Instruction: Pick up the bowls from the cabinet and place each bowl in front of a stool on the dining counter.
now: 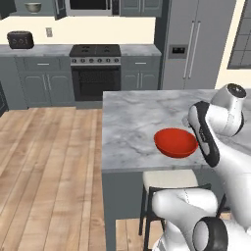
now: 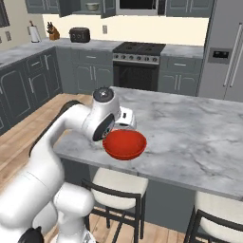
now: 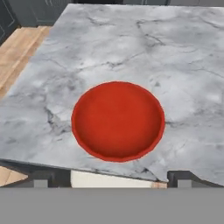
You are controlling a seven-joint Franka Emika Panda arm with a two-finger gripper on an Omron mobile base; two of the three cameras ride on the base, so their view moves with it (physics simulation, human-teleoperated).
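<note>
Red bowl (image 3: 118, 121) sits directly under your end effector (image 3: 112, 179), whose two dark tips stand wide apart and released, nothing between them. Bowl rests upright on the marble table (image 3: 183, 65), near its front edge, with a cream-seated stool (image 2: 119, 181) just below that edge, so this one looks placed.

Handling, judged from the look: glossy, rigid, probably ceramic-like; slick under the pads and liable to chip if dropped. It is wide and shallow, so you take it by pinching the rim wall, one finger inside and one outside, not by spanning it.

Second bowl (image 1: 33, 7), cream and mottled, sits on the shelf of the open wall cabinet (image 1: 14, 6) across the kitchen, well apart from the table. Expect similar gloss, a deeper wall, and again a rim pinch.

Obstacles: open cabinet door (image 1: 60, 9) beside that bowl, and toaster (image 1: 20, 39) on the worktop below. A second stool (image 2: 218, 211) stands further along the table; marble in front of it is bare.
</note>
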